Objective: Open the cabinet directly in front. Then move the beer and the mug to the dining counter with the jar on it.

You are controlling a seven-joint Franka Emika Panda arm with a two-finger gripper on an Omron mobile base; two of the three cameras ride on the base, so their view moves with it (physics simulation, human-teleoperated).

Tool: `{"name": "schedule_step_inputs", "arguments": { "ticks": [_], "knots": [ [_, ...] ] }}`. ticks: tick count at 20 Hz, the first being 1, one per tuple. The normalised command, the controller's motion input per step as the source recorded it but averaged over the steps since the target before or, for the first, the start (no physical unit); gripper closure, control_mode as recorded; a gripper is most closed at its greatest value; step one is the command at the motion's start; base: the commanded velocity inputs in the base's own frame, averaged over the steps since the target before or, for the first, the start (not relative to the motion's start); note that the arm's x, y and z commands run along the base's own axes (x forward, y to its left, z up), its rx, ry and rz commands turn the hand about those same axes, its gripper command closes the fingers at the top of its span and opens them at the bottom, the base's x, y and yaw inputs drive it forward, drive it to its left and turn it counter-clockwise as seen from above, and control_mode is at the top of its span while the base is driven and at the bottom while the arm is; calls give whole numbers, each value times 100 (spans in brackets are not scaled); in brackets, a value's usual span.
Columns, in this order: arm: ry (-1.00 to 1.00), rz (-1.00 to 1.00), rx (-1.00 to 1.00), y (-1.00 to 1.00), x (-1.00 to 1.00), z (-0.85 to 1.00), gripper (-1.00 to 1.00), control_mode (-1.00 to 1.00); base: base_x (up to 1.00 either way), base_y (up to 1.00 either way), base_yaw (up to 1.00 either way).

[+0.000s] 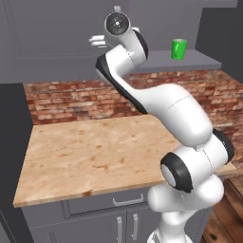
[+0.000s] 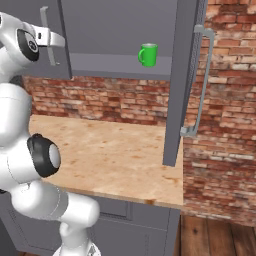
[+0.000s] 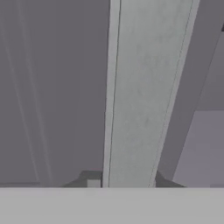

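Pincer [image 3: 124,183] tips sit behind the door handle [image 3: 140,96], so grip state unclear. Handle runs off the top edge.

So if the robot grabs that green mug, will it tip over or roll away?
Probably not at first: the green mug stands upright on the flat cabinet shelf, and it looks short and wide, so it should sit steady. Knocked onto its side, its round body might roll. Its smooth, shiny surface may be a bit slippery to grip.
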Motion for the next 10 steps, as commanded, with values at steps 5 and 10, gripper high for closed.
{"name": "schedule_step_inputs", "arguments": {
  "ticks": [5,10],
  "knots": [
    [-18,0,-1,65,-94,-4,100,-100,0,0,0],
    [-17,0,-2,98,-98,-3,100,-100,0,0,0]
  ]
}}
